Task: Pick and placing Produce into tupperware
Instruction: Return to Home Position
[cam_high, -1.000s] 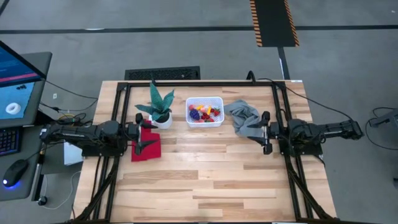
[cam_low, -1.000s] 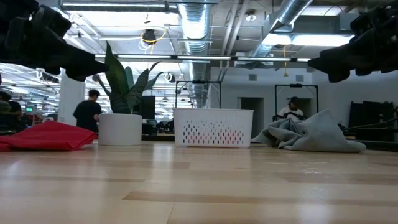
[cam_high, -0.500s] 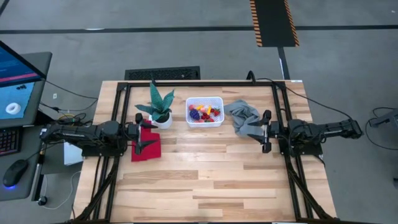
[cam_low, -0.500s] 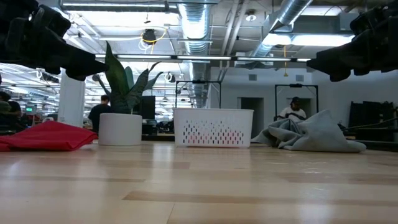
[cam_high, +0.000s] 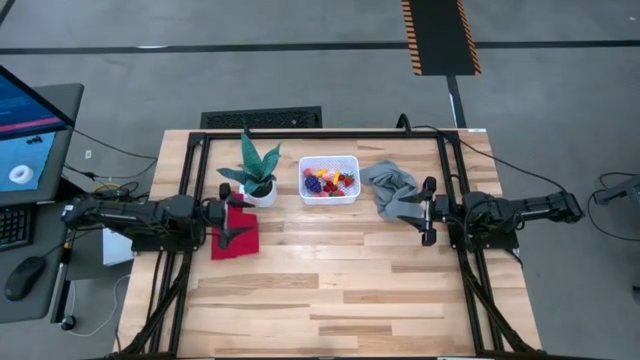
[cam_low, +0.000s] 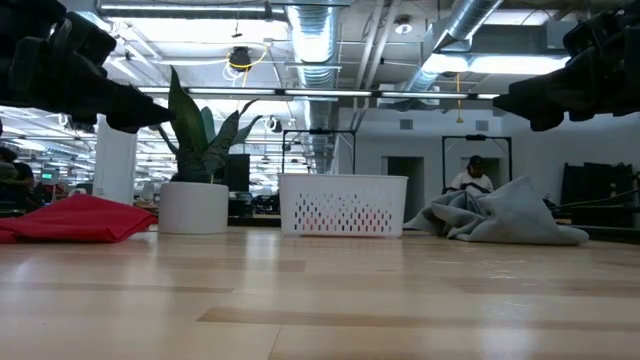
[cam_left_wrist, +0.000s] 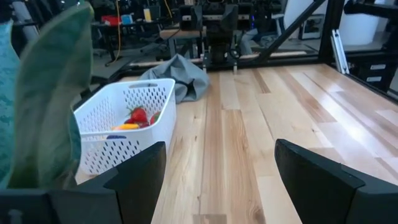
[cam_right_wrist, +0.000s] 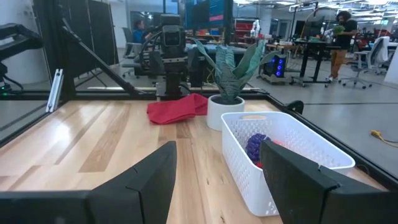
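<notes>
Wooden worktop (cam_high: 330, 280) fills centre of high view. Red cloth (cam_high: 240, 243) lies flat at centre left, just below potted plant (cam_high: 256, 172) in round white pot. Grey cloth (cam_high: 390, 190) crumpled right of centre. Monitor (cam_high: 25, 120) with blue screen at left edge, dark mouse (cam_high: 25, 277) at lower left. Yellow-black striped strip (cam_high: 440, 35) on floor at top. Low view: person (cam_low: 470, 178) seated in background, right of centre.

One white bin (cam_low: 343, 205) stood on the single wooden surface (cam_high: 330, 290). In it lay a heap of toy produce (cam_high: 328, 182), too crowded to count, with one purple grape bunch (cam_right_wrist: 255, 147) showing. On the bin's left-arm side were one potted plant (cam_high: 255, 172) and one red cloth (cam_high: 245, 242); on its right-arm side, one grey cloth (cam_high: 390, 185). Two grippers flanked the bin: the left gripper (cam_high: 240, 214) and the right gripper (cam_high: 425, 212).
</notes>
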